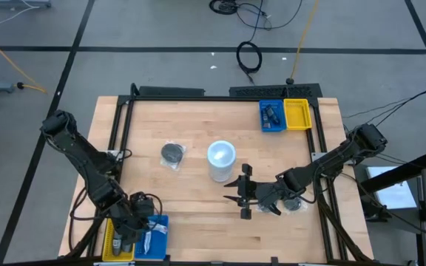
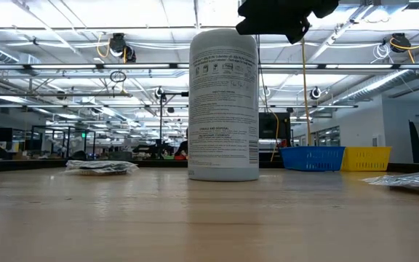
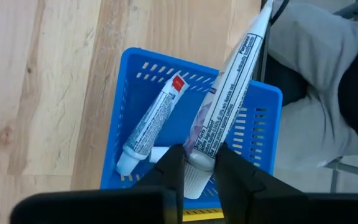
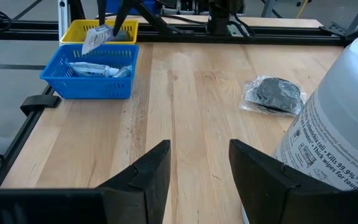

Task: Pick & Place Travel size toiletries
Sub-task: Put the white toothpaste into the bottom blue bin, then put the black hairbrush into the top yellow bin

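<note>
My left gripper [image 3: 199, 177] hangs over the blue tray [image 3: 124, 106] at the table's near-left corner, shut on a white tube [image 3: 232, 93]. A second white tube with a red mark [image 3: 151, 124] lies in that tray. My right gripper [image 1: 242, 196] is open and holds nothing; it hovers near the table's middle, just on the near side of the large white cylinder [image 1: 220, 159]. A dark round disc in a clear bag [image 1: 172, 154] lies flat to the cylinder's left, also seen in the right wrist view as the disc [image 4: 272, 93]. Another clear-bagged item [image 1: 294, 203] lies under the right arm. My left gripper pinches the white tube between its two fingers at the cap end [image 3: 199, 163]. The fingers come from above, pointing down into the tray. The tube slants away from the fingers, and its flat crimped end [image 3: 263, 15] reaches past the tray's rim. From the right wrist view the tube [image 4: 95, 37] is above the tray's rim.
A yellow tray [image 1: 117, 242] sits beside the near-left blue tray. A second blue tray [image 1: 272, 116] and a yellow tray [image 1: 296, 114] stand at the far right corner. A black frame [image 1: 198, 94] rims the table. Bare wood lies between the cylinder and the near trays.
</note>
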Robot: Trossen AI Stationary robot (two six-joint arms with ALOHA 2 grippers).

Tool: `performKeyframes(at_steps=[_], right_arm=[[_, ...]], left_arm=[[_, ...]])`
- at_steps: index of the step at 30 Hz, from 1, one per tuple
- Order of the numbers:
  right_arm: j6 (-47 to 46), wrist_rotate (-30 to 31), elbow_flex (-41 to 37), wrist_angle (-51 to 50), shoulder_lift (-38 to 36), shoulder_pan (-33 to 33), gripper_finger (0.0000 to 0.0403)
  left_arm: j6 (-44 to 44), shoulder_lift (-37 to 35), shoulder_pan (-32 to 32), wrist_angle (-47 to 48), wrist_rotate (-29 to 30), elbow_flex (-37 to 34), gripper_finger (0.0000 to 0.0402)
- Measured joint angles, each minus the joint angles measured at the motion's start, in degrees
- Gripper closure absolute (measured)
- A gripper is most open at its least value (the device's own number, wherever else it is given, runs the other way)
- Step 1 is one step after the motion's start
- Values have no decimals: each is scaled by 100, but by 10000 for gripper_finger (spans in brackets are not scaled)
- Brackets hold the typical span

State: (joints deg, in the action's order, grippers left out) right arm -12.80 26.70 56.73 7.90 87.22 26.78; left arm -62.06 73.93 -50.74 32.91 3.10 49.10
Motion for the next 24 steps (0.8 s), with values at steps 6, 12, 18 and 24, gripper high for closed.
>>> performKeyframes(at_steps=[6, 12, 18, 24], right_arm=[[0, 0, 0, 0, 0, 0, 248], [-1, 0, 0, 0, 0, 0, 248], [-2, 0, 0, -2, 0, 0, 248], [-24, 0, 0, 0, 2, 0, 248]], left_arm=[[-46, 0, -8, 2, 45, 2, 288], [15, 0, -31, 7, 45, 2, 259], [243, 0, -31, 182, 333, 4, 264], [544, 2, 130, 656, 1218, 4, 279]])
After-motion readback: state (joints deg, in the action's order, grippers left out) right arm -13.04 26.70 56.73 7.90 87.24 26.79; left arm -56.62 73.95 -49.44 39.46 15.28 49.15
